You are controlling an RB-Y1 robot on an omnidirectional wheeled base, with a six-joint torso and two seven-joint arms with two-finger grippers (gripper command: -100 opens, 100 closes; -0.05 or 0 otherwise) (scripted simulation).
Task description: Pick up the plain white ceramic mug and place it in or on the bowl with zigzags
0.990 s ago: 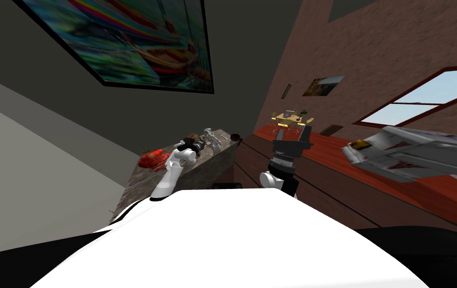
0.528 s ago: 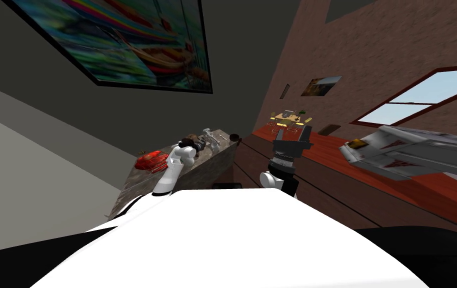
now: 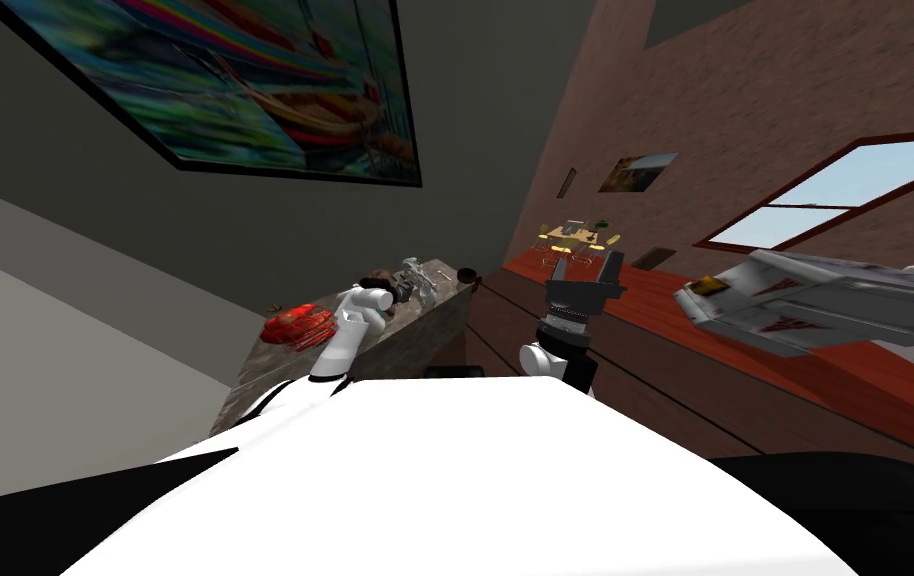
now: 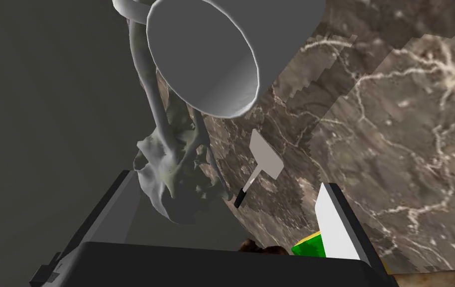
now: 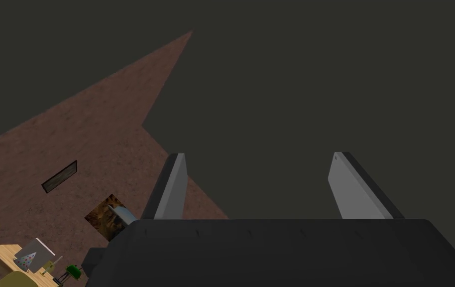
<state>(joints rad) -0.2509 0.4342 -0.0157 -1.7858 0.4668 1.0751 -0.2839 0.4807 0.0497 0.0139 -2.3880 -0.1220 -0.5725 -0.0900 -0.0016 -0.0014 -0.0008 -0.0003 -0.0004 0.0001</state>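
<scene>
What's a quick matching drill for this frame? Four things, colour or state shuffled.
Things:
1. mug
2. spatula
3. right gripper
4. mesh-like item at the counter's near end

Colour or state:
A. red
B. jaws open, nothing between them
C. pale blade and black handle, lying flat on the marbled counter
D. plain pale grey-white, open mouth facing the left wrist camera

Pairs: 1-D, 2-C, 3-B, 4-A
</scene>
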